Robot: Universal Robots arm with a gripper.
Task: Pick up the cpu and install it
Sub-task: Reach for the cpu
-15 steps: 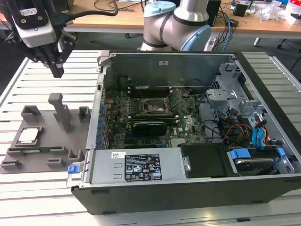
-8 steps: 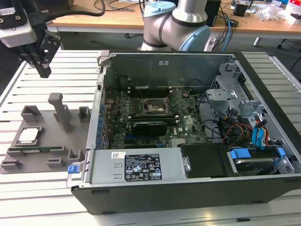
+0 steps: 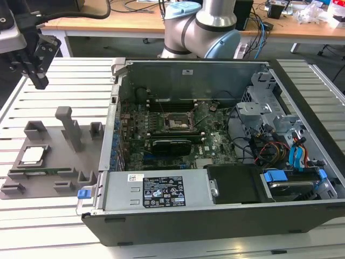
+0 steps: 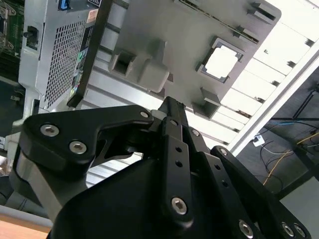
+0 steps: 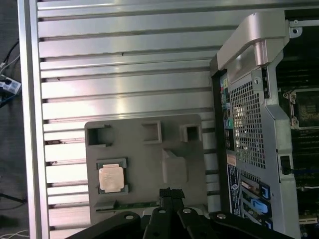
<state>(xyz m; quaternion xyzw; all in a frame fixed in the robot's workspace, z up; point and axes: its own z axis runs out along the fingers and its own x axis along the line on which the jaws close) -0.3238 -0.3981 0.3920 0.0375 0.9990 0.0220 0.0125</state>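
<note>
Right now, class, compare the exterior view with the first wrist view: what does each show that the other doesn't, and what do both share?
The exterior view adds the arm's base, the wooden desk, the labelled power supply and the blue-latched drive bay. The first wrist view adds the case's perforated rear grille and floor cables beside the slatted table. Both share the cpu lying in its grey tray, the slatted table, the motherboard socket and the tool, shut and apart from the cpu.

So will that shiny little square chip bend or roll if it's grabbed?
The cpu looks flat with a metal top, so probably stiff and won't roll. Small, so likely light. Raised edges of the grey holder frame it, so pushing probably won't slide it.
</note>
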